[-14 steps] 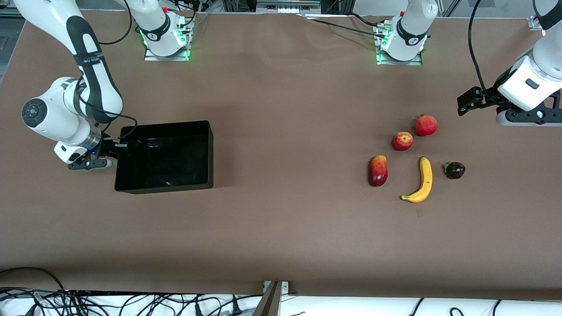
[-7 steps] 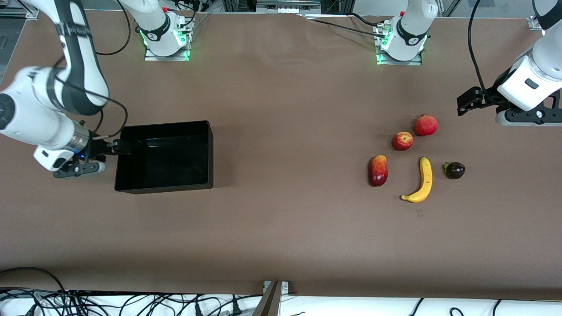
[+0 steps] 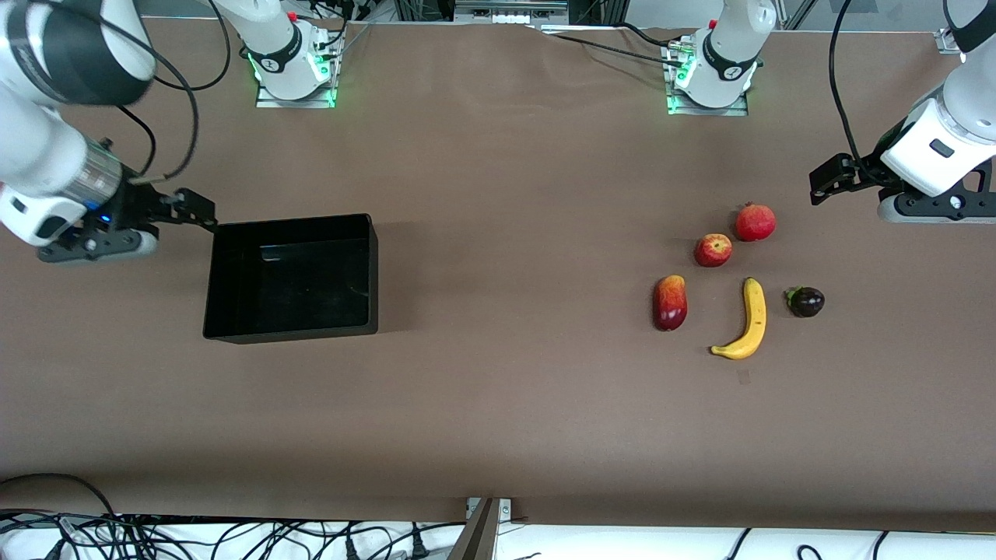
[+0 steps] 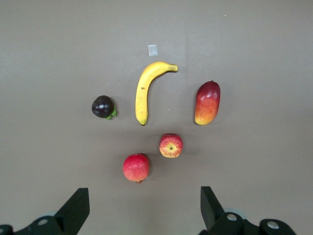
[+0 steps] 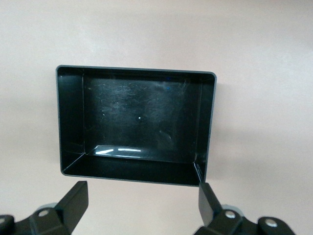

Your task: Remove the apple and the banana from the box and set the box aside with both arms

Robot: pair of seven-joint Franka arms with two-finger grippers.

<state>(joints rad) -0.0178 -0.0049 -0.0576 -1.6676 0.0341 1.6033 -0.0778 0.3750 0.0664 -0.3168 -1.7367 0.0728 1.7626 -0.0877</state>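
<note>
The black box [image 3: 296,330] stands empty toward the right arm's end of the table; it also shows in the right wrist view [image 5: 208,122]. My right gripper [image 3: 194,207] is open and empty, in the air just off the box's end corner [image 5: 142,203]. The yellow banana [image 3: 748,319] and the small red apple [image 3: 713,250] lie toward the left arm's end, apart from each other. My left gripper [image 3: 826,180] hangs open and empty above the table beside the fruits. In the left wrist view the banana [image 4: 146,88] and the apple [image 4: 170,145] lie ahead of that gripper [image 4: 144,210].
A round red fruit [image 3: 755,222] lies just farther from the front camera than the apple. A red-yellow mango [image 3: 670,302] and a dark purple fruit [image 3: 806,301] flank the banana. Brown table between box and fruits. Arm bases [image 3: 292,62] [image 3: 712,70] stand along the table's top edge.
My right gripper has come off the box's end wall and risen up and away toward the table's end. The box has stayed in place. The left arm has not moved.
</note>
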